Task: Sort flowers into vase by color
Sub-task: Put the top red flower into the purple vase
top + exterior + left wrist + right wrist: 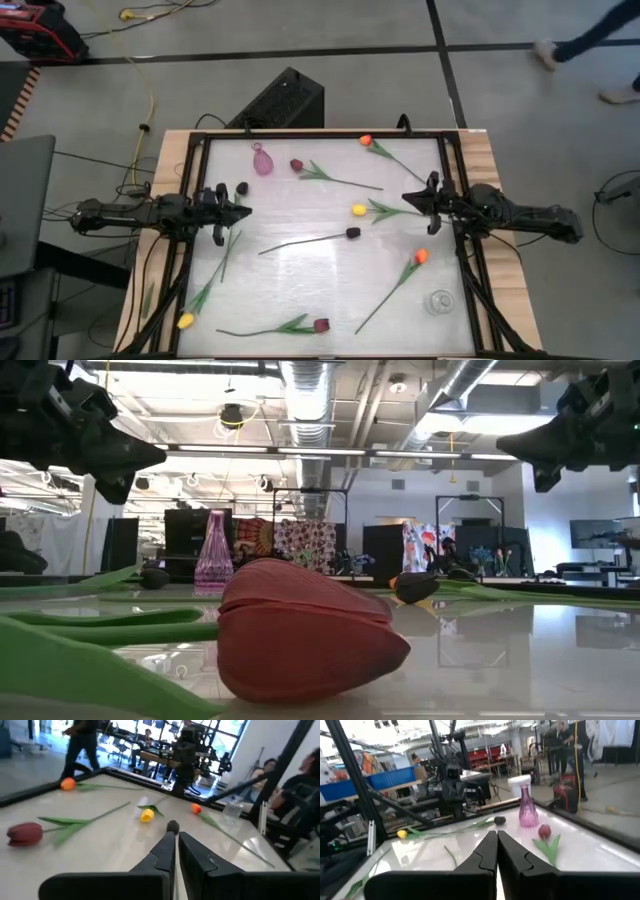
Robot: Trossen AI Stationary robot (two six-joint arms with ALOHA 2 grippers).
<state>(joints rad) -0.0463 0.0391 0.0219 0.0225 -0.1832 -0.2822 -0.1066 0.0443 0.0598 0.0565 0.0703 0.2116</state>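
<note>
Since both claws hover with jaws pinched together and empty, left gripper (243,212) and right gripper (407,198) at mid-table edges, I'd spread the left and take the dark red tulip (297,165) lying just beside the pink vase (262,161) by its stem.

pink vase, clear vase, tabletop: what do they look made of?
Pink vase: looks like translucent tinted glass or plastic; light passes through it in the low view.
Clear vase: colourless glass or plastic, table visible through it.
Tabletop: smooth glossy white sheet, probably acrylic or laminate; it mirrors the ceiling lights.
</note>
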